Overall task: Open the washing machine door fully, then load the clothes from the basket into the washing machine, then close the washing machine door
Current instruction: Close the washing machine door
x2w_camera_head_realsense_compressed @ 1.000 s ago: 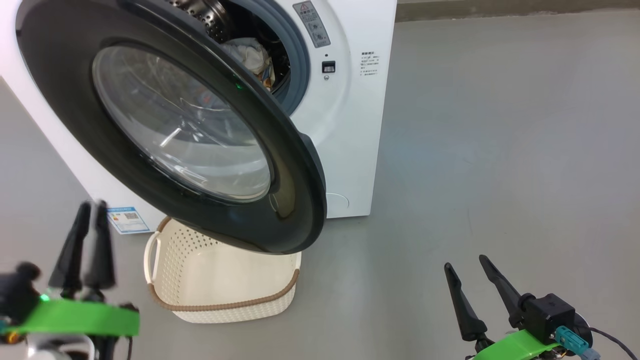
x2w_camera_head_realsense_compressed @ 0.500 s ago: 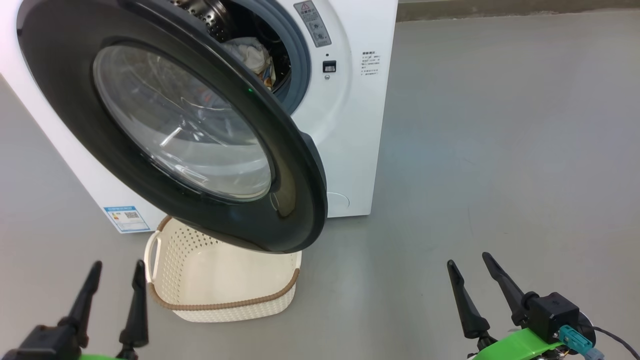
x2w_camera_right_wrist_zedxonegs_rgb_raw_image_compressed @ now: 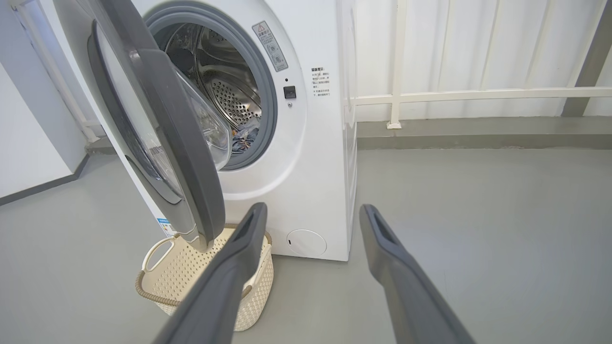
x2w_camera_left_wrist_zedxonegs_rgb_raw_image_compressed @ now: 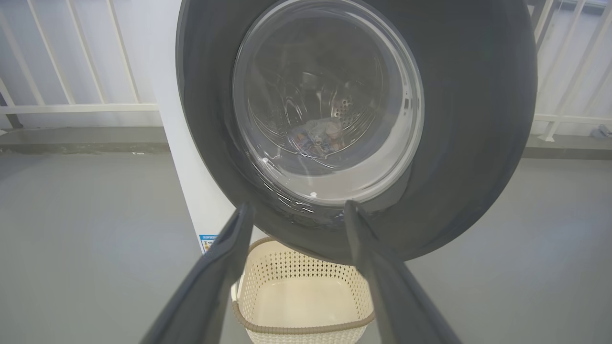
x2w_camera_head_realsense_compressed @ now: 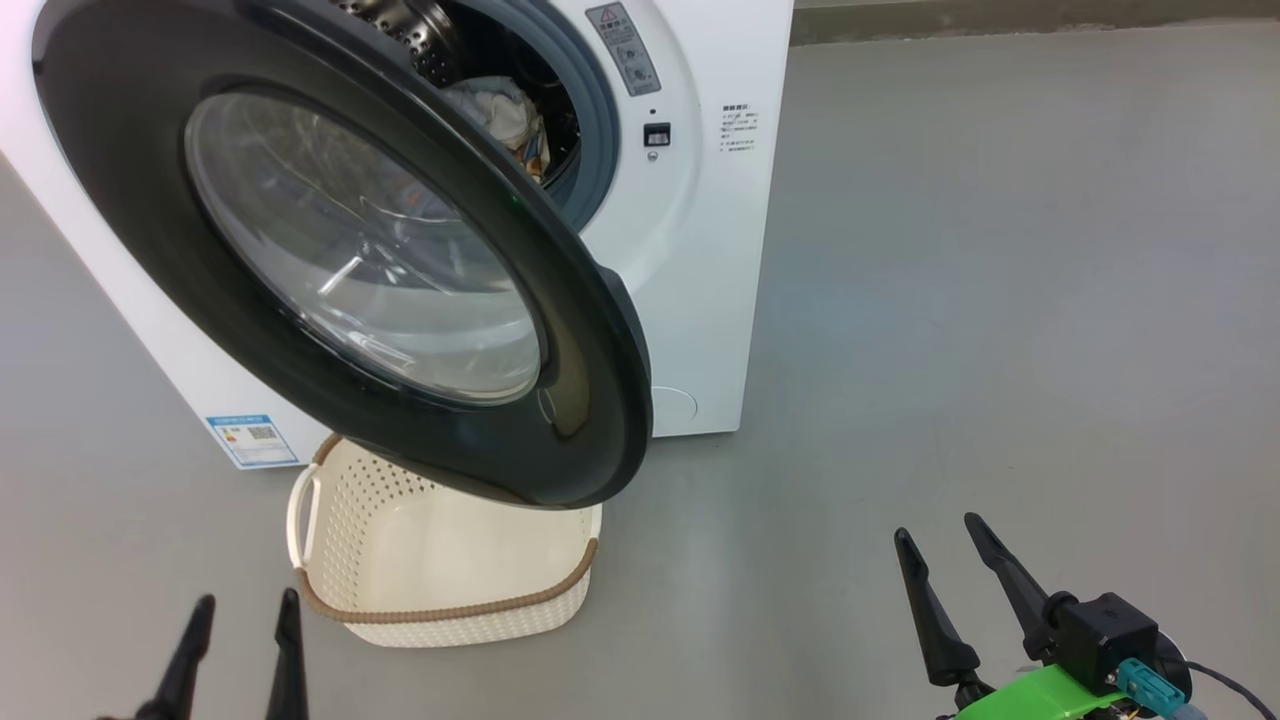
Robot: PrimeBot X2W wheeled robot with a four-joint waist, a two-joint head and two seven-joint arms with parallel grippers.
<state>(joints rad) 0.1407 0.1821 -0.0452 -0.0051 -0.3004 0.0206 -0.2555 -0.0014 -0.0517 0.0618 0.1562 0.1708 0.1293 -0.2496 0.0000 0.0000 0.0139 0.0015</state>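
The two dark fingers of the left gripper (x2w_camera_head_realsense_compressed: 248, 600) are spread apart with nothing between them, low at the left of the head view. In the left wrist view the lower part of the door and the basket are framed between them. The fingers of the right gripper (x2w_camera_head_realsense_compressed: 938, 526) are likewise parted and nothing is held. They are raised above the grey floor (x2w_camera_head_realsense_compressed: 1000, 300), well to the right of the machine. Nearest the left fingers, the cream-white perforated basket (x2w_camera_head_realsense_compressed: 440, 612) is set on the floor against the foot of the washing machine (x2w_camera_head_realsense_compressed: 690, 250), and its bare bottom is seen inside the brown woven-look rim. Above it, the washing machine door (x2w_camera_head_realsense_compressed: 130, 170) is swung partly out from its hinge on the machine's left side, so that its glossy black ring and bulging glass window overhang the basket. Behind the door, the grey rubber gasket (x2w_camera_head_realsense_compressed: 600, 130) and the perforated steel drum (x2w_camera_head_realsense_compressed: 420, 40) are exposed, and the clothes (x2w_camera_head_realsense_compressed: 505, 110) are seen lying bunched inside the drum. A blue label sticker (x2w_camera_head_realsense_compressed: 252, 440) is fixed low on the machine's front, just left of the basket. White railings (x2w_camera_right_wrist_zedxonegs_rgb_raw_image_compressed: 478, 94) are seen behind the machine in the right wrist view.
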